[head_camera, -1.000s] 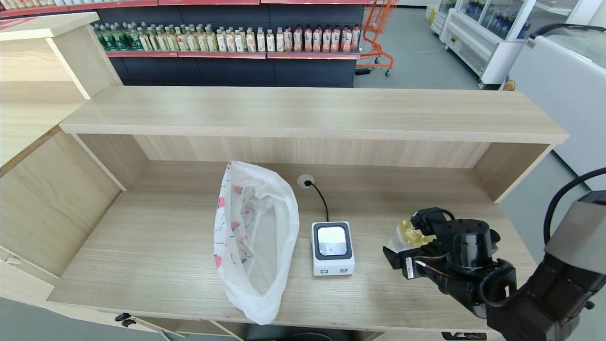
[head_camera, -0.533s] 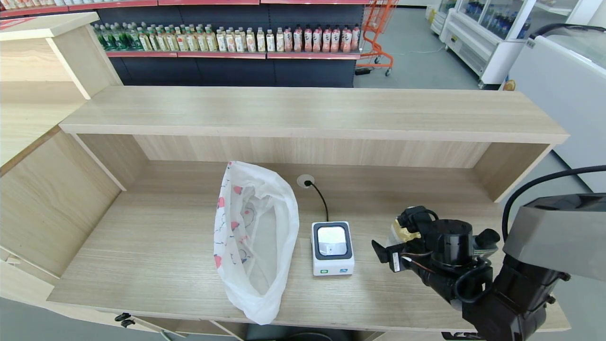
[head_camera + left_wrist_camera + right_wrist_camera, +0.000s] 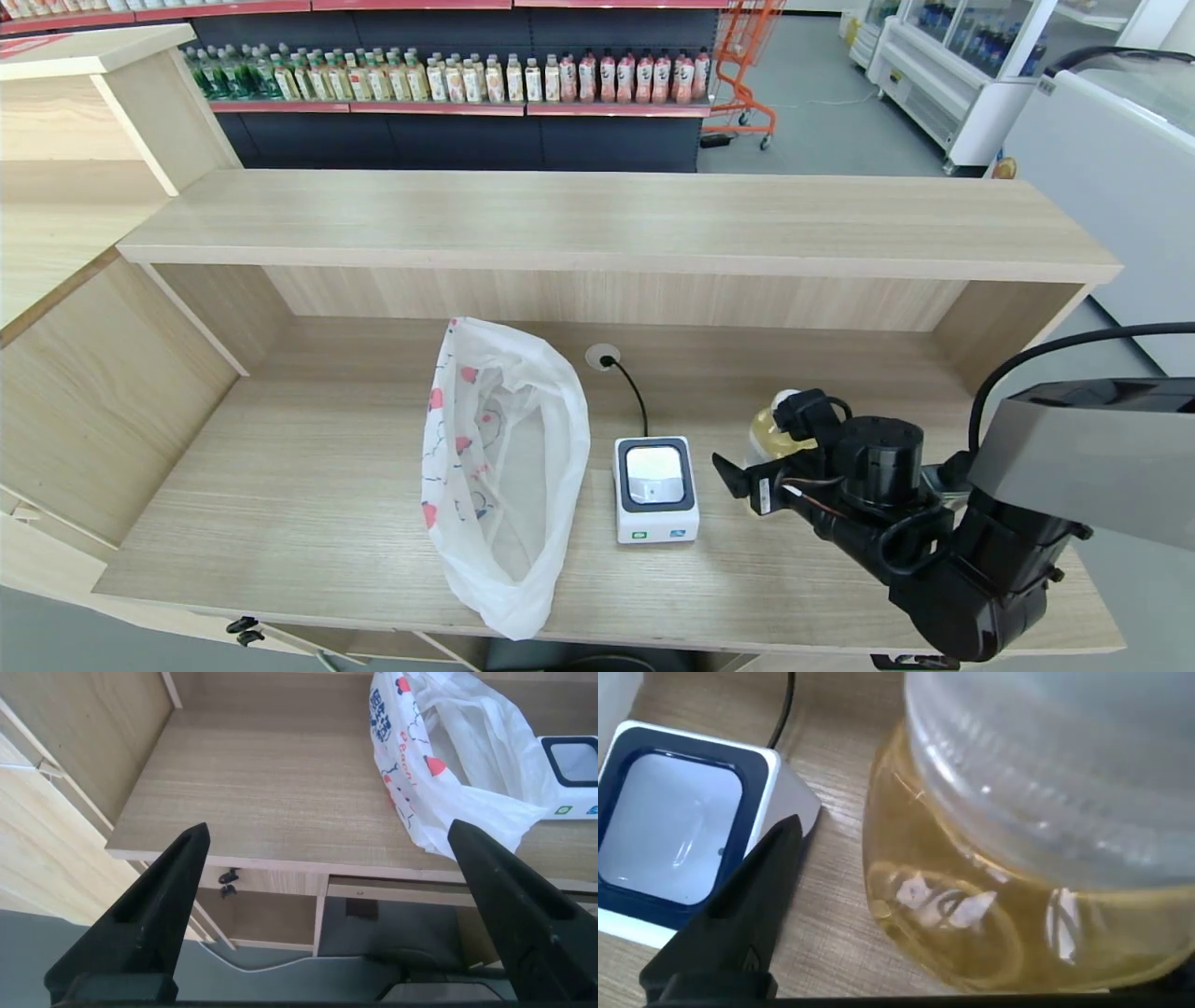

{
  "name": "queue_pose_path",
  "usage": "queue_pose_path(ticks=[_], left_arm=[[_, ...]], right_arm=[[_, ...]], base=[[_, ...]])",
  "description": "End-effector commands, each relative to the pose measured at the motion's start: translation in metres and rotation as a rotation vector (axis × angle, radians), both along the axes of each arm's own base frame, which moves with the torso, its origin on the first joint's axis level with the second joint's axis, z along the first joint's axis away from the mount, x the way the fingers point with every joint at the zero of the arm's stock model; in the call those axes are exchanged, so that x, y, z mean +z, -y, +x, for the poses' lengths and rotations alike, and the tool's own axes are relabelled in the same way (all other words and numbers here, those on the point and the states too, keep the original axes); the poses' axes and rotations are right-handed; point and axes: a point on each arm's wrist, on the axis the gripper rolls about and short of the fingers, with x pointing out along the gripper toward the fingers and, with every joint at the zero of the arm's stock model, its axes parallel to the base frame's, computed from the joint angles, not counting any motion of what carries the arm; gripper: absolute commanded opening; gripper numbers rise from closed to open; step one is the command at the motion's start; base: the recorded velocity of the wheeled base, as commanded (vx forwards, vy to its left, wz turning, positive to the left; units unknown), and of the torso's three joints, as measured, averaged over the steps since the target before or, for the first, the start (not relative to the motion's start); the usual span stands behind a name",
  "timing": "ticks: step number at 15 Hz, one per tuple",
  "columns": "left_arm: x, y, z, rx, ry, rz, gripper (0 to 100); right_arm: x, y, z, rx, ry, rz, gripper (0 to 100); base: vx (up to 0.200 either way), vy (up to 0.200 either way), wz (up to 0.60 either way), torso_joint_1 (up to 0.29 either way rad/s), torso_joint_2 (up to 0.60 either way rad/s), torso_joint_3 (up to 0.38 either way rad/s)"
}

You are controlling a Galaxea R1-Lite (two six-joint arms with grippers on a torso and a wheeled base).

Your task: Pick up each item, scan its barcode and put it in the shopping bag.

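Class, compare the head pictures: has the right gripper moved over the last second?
Yes. The right gripper, open around the bottle, has moved left along the counter, closing on the scanner, which stayed put.

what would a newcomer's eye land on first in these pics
The right gripper stands out first: it is open around a clear bottle of yellowish liquid just to the right of the white scanner on the wooden counter. Next comes the white shopping bag with red hearts, lying open on the counter to the scanner's left.
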Motion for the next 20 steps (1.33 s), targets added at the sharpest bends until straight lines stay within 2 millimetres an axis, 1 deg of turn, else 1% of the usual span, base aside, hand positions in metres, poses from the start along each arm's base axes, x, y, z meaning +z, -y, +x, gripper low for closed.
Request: queue_pose_path(ticks=[1,2,6,9,11,12,13,14,15,16,17,19,20], left_arm=[[0.000,0.000,0.000,0.000,0.000,0.000,100],[0.000,0.000,0.000,0.000,0.000,0.000,100],[0.000,0.000,0.000,0.000,0.000,0.000,100],[0.000,0.000,0.000,0.000,0.000,0.000,100],[0.000,0.000,0.000,0.000,0.000,0.000,100],[0.000,0.000,0.000,0.000,-0.001,0.000,100],[0.000,0.000,0.000,0.000,0.000,0.000,100],[0.000,0.000,0.000,0.000,0.000,0.000,100],[0.000,0.000,0.000,0.000,0.000,0.000,100],[0.000,0.000,0.000,0.000,0.000,0.000,100],[0.000,0.000,0.000,0.000,0.000,0.000,100],[0.000,0.000,0.000,0.000,0.000,0.000,100],[0.000,0.000,0.000,0.000,0.000,0.000,100]], right_arm=[[0.008,0.005,-0.001,0.014,0.015,0.010,100],[0.008,0.008,0.000,0.019,0.018,0.002,0],[0.001,0.019,-0.003,0.008,-0.004,-0.053,0],[-0.013,0.023,-0.007,0.007,-0.046,-0.110,0],[-0.013,0.022,-0.005,0.013,-0.043,-0.113,0],[-0.009,0.022,-0.005,0.013,-0.033,-0.105,0],[0.000,0.023,-0.007,0.011,-0.013,-0.086,0],[0.019,0.024,-0.010,0.022,0.022,-0.025,0],[0.040,0.031,-0.015,0.048,0.046,0.046,0],[0.057,0.039,-0.019,0.069,0.054,0.082,0],[0.090,0.065,-0.034,0.144,0.032,0.132,0],[0.120,0.094,-0.055,0.321,-0.054,0.233,0],[0.125,0.101,-0.063,0.403,-0.093,0.263,0]], base=[[0.000,0.000,0.00,0.000,0.00,0.000],[0.000,0.000,0.00,0.000,0.00,0.000],[0.000,0.000,0.00,0.000,0.00,0.000],[0.000,0.000,0.00,0.000,0.00,0.000],[0.000,0.000,0.00,0.000,0.00,0.000],[0.000,0.000,0.00,0.000,0.00,0.000],[0.000,0.000,0.00,0.000,0.00,0.000],[0.000,0.000,0.00,0.000,0.00,0.000],[0.000,0.000,0.00,0.000,0.00,0.000],[0.000,0.000,0.00,0.000,0.00,0.000],[0.000,0.000,0.00,0.000,0.00,0.000],[0.000,0.000,0.00,0.000,0.00,0.000],[0.000,0.000,0.00,0.000,0.00,0.000]])
